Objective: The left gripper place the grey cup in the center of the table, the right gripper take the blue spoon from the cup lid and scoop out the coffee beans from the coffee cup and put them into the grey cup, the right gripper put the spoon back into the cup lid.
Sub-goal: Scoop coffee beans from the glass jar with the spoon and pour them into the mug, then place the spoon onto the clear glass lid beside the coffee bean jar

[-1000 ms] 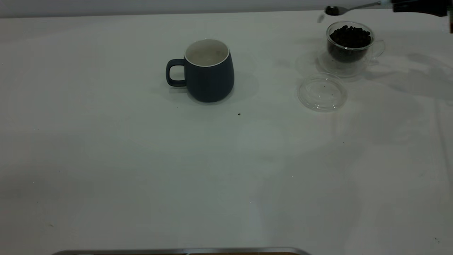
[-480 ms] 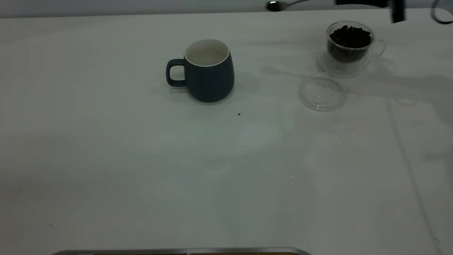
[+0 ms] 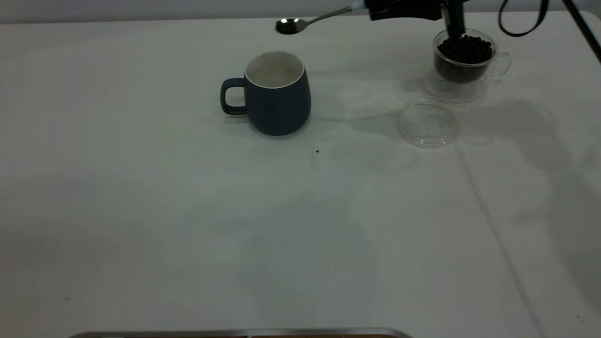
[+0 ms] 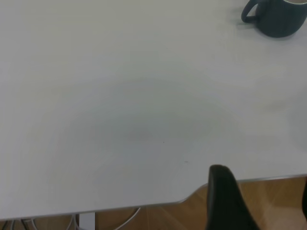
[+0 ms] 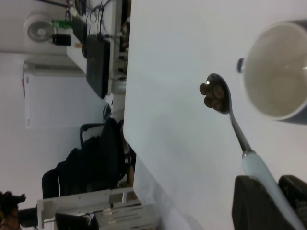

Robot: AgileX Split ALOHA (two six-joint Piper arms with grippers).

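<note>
Two cups stand on the table (image 3: 188, 225): we see the grey cup (image 3: 277, 96) upright near the middle, handle toward the exterior view's left, its pale inside bare, and the glass coffee cup (image 3: 465, 58) well to its right, full of beans. Just in front of the glass cup lies the clear lid (image 3: 427, 123), flat and with nothing resting on it. Our right gripper (image 3: 404, 8) hangs at the far edge, above and between the two cups, fingers clamped on the handle of the spoon (image 3: 310, 21). We see the spoon reach out nearly level toward the grey cup; its bowl hovers in the air just behind that cup's rim, not over the opening. From the right wrist we count a few beans (image 5: 214, 94) in the bowl, beside the cup's mouth. Our left gripper (image 4: 259, 201) sits off by the table's near edge, well apart from the grey cup; its fingers stand well open.
</note>
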